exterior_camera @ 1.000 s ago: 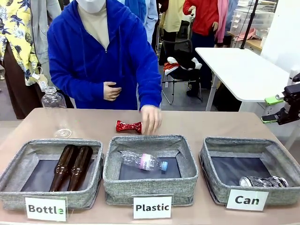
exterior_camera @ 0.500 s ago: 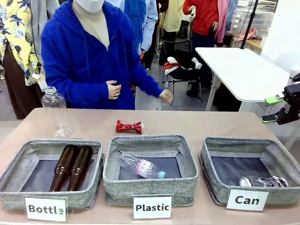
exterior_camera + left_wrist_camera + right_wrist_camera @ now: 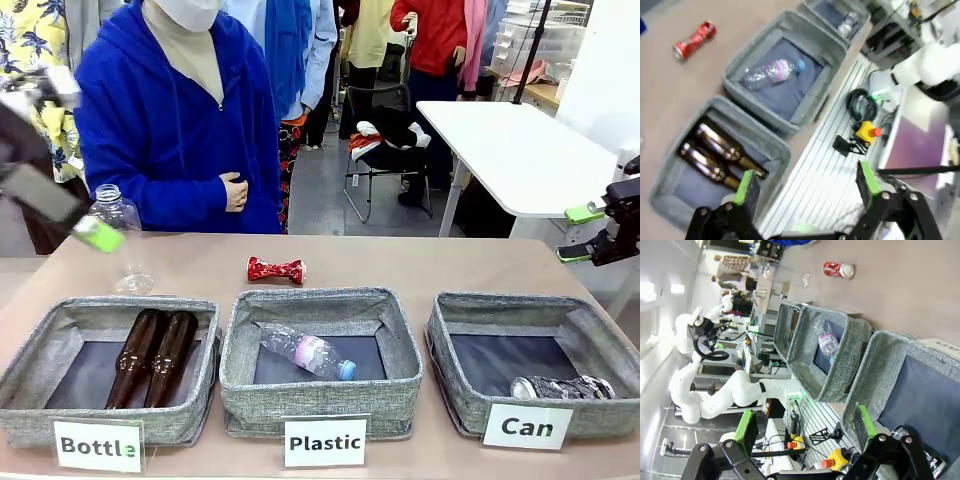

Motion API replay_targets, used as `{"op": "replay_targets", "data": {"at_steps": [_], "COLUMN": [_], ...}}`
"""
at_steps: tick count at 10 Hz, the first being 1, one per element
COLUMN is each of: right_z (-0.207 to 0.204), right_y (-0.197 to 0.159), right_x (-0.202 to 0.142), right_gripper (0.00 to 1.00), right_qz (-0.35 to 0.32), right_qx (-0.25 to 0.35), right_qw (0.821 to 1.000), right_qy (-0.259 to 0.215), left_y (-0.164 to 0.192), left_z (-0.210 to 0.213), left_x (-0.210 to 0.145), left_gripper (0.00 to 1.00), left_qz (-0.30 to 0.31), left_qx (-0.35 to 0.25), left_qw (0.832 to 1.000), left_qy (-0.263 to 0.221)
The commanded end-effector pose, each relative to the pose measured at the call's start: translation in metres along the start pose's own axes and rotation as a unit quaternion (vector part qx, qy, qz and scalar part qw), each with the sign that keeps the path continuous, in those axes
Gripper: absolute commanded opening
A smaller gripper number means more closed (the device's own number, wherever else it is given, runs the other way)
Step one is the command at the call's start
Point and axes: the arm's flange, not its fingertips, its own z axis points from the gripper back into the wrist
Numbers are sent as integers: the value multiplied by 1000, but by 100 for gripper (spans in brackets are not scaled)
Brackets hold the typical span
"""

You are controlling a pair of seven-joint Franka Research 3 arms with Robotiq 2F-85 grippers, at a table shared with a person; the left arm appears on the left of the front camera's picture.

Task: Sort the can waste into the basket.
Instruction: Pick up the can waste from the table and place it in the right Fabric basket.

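Observation:
A crushed shiny red can lies on its side on the table behind the middle bin; it also shows as the red can and the red can. A silver can with dark print lies in the front of the grey "Can" basket at the right, seen again as the silver can in the basket. My left gripper is blurred, open, high over the table's left end; its jaws hold nothing. My right gripper hangs open off the right edge, jaws holding nothing.
A "Bottle" bin holds two brown glass bottles; the "Plastic" bin holds a clear bottle. Another clear plastic bottle stands at the back left. A person in a blue hoodie stands behind the table, hand at the waist.
The person's hand left the red can and drew back from the table. My left arm swung into the front view from the left. The right arm stayed put.

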Motion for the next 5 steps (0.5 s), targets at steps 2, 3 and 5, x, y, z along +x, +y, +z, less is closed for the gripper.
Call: {"op": "replay_targets", "data": {"at_steps": [2,3,5], "right_z": [4,4,4], "right_y": [2,2,2], "right_x": [0,0,0], "right_gripper": [100,100,100], "right_qz": [8,8,8], "right_qx": [3,3,3], "right_qw": [1000,1000,1000], "right_qy": [4,4,4], "left_y": [-3,-9,3], "left_z": [-67,-95,-107], "left_x": [58,72,91], "left_gripper": [100,100,100], "left_qz": [-52,-77,-65], "left_qx": [60,90,162], "left_qw": [995,991,984], "left_qy": [59,57,31]}}
